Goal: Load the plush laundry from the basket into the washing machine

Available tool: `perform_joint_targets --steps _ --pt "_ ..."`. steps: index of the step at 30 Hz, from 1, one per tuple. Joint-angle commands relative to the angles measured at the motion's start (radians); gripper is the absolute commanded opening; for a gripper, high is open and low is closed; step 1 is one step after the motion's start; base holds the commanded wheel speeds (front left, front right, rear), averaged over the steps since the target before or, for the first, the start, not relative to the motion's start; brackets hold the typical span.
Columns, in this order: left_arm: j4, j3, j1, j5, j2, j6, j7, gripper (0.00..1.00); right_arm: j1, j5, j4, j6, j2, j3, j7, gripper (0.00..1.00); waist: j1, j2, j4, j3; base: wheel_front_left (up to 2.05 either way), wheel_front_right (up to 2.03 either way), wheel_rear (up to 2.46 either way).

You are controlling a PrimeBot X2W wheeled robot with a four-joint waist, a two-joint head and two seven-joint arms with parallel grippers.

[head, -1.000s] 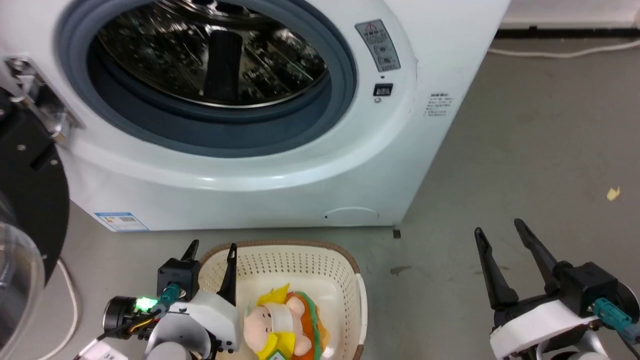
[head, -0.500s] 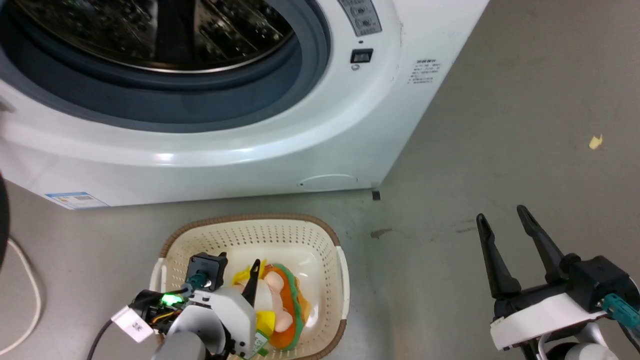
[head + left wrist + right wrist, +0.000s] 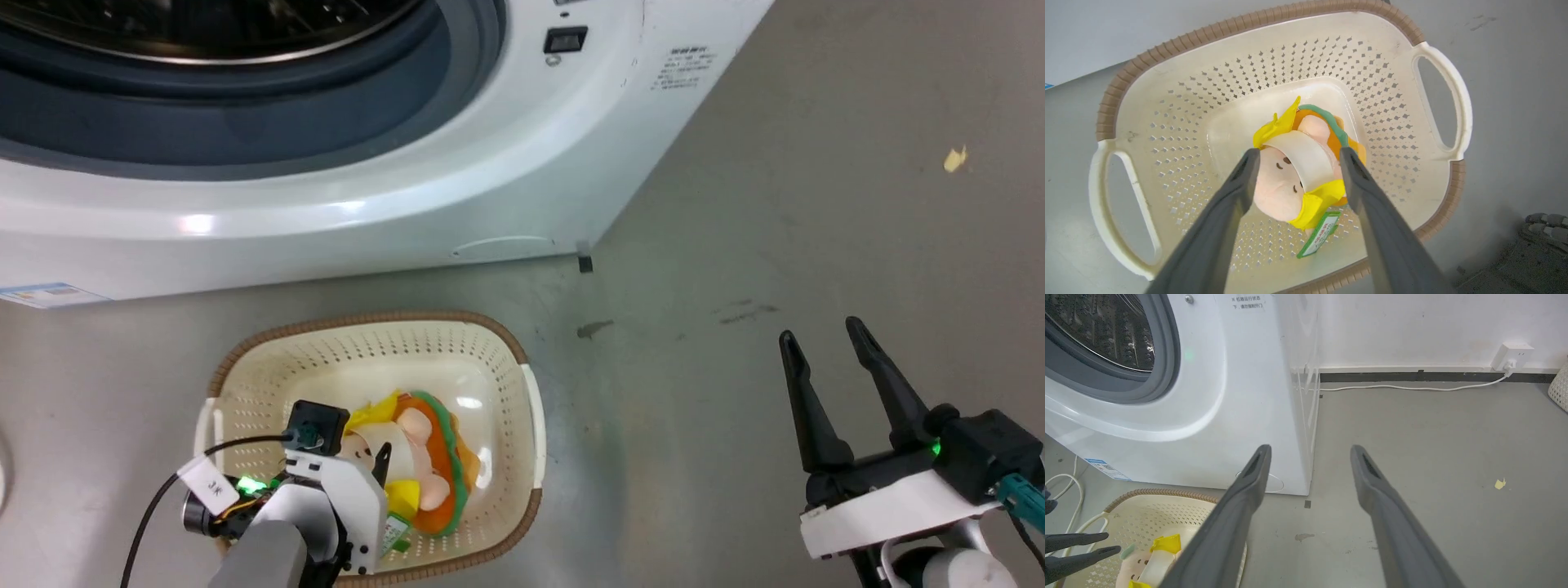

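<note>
Holder: a cream plastic basket (image 3: 1257,24) with little holes and a brown rim sits on the grey floor (image 3: 816,204), just in front of the big white washing machine (image 3: 326,220).
Soft thing: a small stuffed toy (image 3: 1280,190) with an orange bun, a green layer, a pink head and yellow bits lies face up in the middle of the basket (its green and white tag (image 3: 1319,234) pokes out by its side).
Washer: a round grey rubber ring (image 3: 457,98) goes around the shiny metal drum (image 3: 1106,330), which has many little holes.
Left side: the left gripper (image 3: 1298,152) reaches down toward the basket. Its two long dark fingers (image 3: 1224,204) are spread apart, still well above the toy. They do not touch it yet.
Right side: the right gripper (image 3: 819,330) hangs over the floor, well away from the basket. Its fingers are spread apart too, with nothing between them.
Ground: a tiny yellow scrap (image 3: 953,158) lies far off to the right. A white cord (image 3: 1412,388) runs along the wall to a white plug box (image 3: 1513,355).
</note>
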Motion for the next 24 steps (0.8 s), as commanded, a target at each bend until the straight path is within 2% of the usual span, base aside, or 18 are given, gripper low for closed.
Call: perform_joint_targets --steps 1,24 --pt "0.024 -0.012 -0.028 -0.008 0.011 -0.006 0.006 1.00 -0.023 0.014 -0.008 -0.001 -0.001 0.003 -0.010 1.00 -0.0001 0.0000 -0.012 0.020 0.00 0.00 0.00" --pt "0.272 -0.158 -0.240 -0.046 0.129 -0.004 0.114 1.00 -0.075 0.106 -0.013 -0.001 -0.001 0.058 -0.058 1.00 -0.0001 0.0000 -0.123 0.236 0.00 0.00 0.00"
